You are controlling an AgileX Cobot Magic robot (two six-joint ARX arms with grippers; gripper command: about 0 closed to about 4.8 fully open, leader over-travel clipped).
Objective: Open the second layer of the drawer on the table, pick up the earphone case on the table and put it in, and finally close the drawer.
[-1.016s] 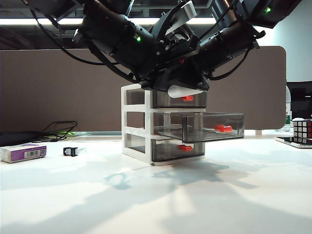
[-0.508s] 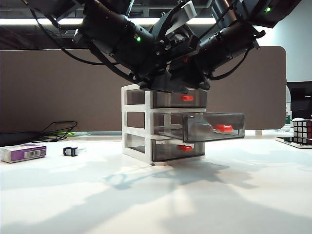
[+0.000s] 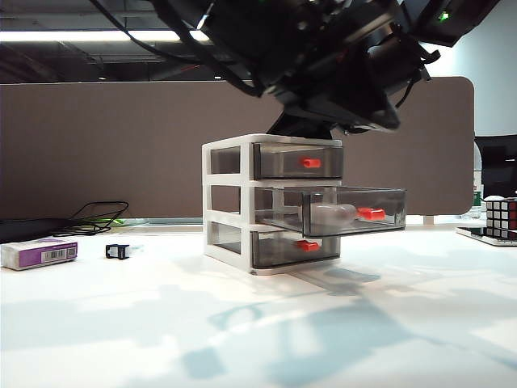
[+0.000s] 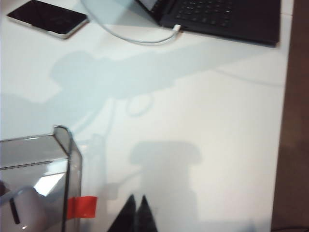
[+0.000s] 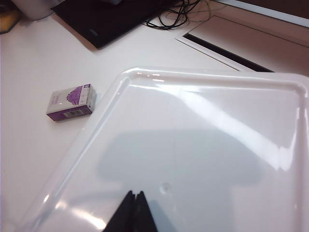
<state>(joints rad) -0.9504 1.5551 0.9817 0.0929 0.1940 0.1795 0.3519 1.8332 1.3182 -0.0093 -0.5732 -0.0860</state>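
The drawer [image 3: 226, 194] stands mid-table, white-framed with three smoky tiers. Its second layer [image 3: 388, 202] is pulled out, red-orange handle [image 3: 371, 213] facing front. The white earphone case [image 3: 331, 214] lies inside it, and the left wrist view also shows the earphone case [image 4: 24, 215] behind the tier's grey front wall [image 4: 72, 164]. My left gripper [image 4: 136, 212] is shut and empty, over bare table just past that handle [image 4: 82, 207]. My right gripper [image 5: 135, 208] is shut and empty above the unit's white top [image 5: 217, 145]. In the exterior view both arms form one dark mass over the unit.
A white-and-purple box [image 3: 39, 253] and a small black clip [image 3: 117, 250] lie at the left of the table [image 3: 242, 339], with cables [image 3: 97, 217] behind. A Rubik's cube [image 3: 501, 217] sits at the far right. A laptop [image 4: 227, 17] and a phone [image 4: 48, 17] lie beyond.
The earphone case left my left gripper and dropped into the open second layer. My left gripper then shut and its arm swung up and rightward. The right arm stayed still.
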